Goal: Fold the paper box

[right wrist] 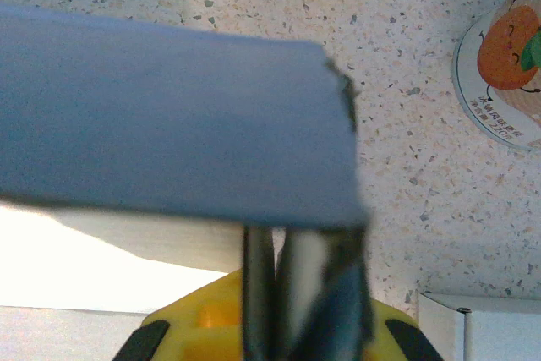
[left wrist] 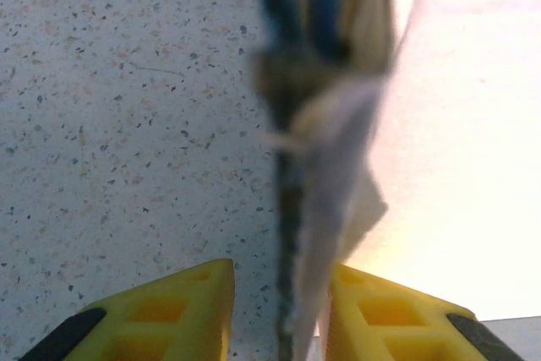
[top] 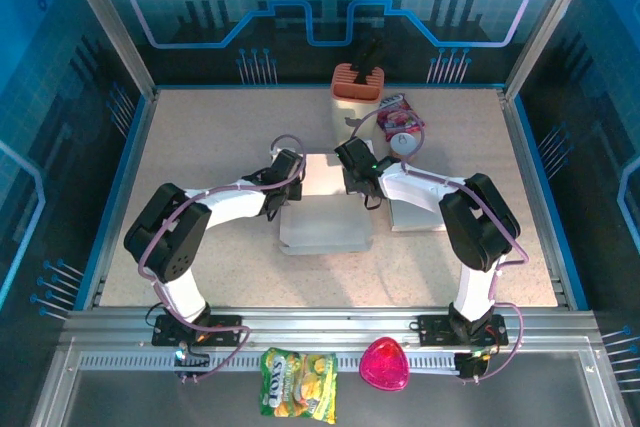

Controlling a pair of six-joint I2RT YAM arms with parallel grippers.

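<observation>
Locate the paper box at the middle of the bench, between both arms. Confirm right tool clenched on the raised far panel. Confirm left tool released, with fingers parted either side of an upright flap edge, not pinching it. Rate progress as early to middle: far panel stood up, near panel flat on the bench. Treat remaining walls, flaps and closure as outstanding.

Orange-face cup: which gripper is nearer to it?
Right. The right gripper is just left of the cup, shut on the box; the left gripper is farther left.
</observation>
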